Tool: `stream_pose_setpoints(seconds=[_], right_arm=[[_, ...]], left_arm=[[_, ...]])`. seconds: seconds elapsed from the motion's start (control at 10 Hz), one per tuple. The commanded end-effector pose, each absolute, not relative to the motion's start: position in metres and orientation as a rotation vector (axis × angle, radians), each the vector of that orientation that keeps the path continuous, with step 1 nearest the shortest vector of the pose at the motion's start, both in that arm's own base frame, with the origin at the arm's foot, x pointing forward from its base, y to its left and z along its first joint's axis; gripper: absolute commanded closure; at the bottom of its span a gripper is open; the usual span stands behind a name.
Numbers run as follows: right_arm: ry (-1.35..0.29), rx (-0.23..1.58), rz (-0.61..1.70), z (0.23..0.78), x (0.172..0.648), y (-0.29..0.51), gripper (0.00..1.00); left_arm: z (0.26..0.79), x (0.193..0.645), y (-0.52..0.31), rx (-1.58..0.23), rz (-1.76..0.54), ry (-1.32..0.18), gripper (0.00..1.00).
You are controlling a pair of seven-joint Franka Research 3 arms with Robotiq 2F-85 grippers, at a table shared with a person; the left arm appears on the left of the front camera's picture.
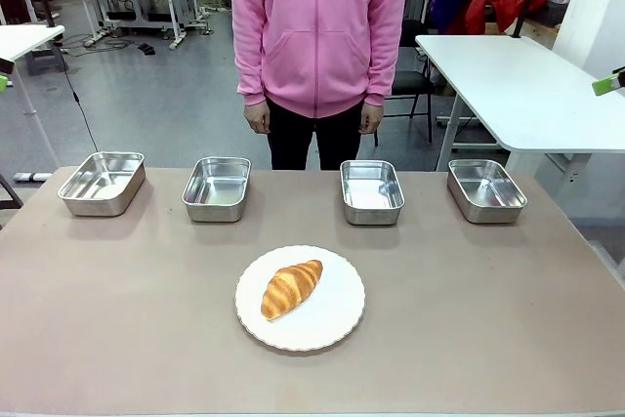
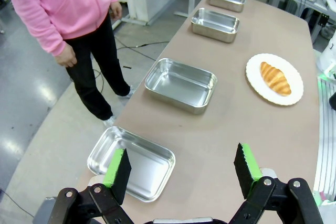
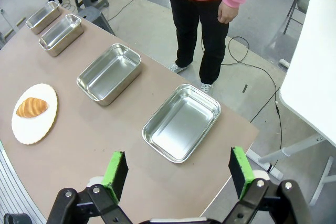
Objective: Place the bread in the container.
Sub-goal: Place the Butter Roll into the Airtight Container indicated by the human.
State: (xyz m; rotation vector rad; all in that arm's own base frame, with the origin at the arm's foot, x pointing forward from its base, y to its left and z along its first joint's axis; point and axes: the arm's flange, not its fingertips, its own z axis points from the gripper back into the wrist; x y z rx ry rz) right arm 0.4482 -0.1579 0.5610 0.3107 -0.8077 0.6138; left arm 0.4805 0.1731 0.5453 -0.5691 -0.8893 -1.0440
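The bread point(image 1: 291, 287), a golden-brown croissant, lies on a round white plate point(image 1: 332, 321) at the table's near middle. Several alike shiny steel pans stand in a row along the far side; which one is the container I cannot tell. My left gripper point(image 2: 182, 169) hangs open and empty high over the table's left end, above the leftmost pan point(image 2: 100, 153); the bread point(image 2: 275, 78) lies farther off. My right gripper point(image 3: 178, 169) is open and empty high over the right end, just short of the rightmost pan point(image 3: 157, 129), with the bread point(image 3: 31, 107) far to its left.
A person in a pink hoodie point(image 1: 317, 26) stands at the far edge behind the middle pans, hands hanging down. A white table point(image 1: 518, 75) stands beyond the far right corner. Bare tabletop point(image 1: 508, 319) surrounds the plate.
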Motion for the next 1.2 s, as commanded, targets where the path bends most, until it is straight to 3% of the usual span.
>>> stream_pose_setpoints(seconds=[0.0, 1.1], right_arm=[[-0.816, 0.319, 0.615, 0.5612, 0.4488, -0.1575, 0.00], [-0.816, 0.319, 0.615, 0.5612, 0.4488, -0.1575, 0.00]], left_arm=[[0.5479, 0.4809, 0.1732, -0.566, -1.050, -0.886, 0.00], [0.5479, 0.4809, 0.1732, -0.566, -1.050, -0.886, 0.00]])
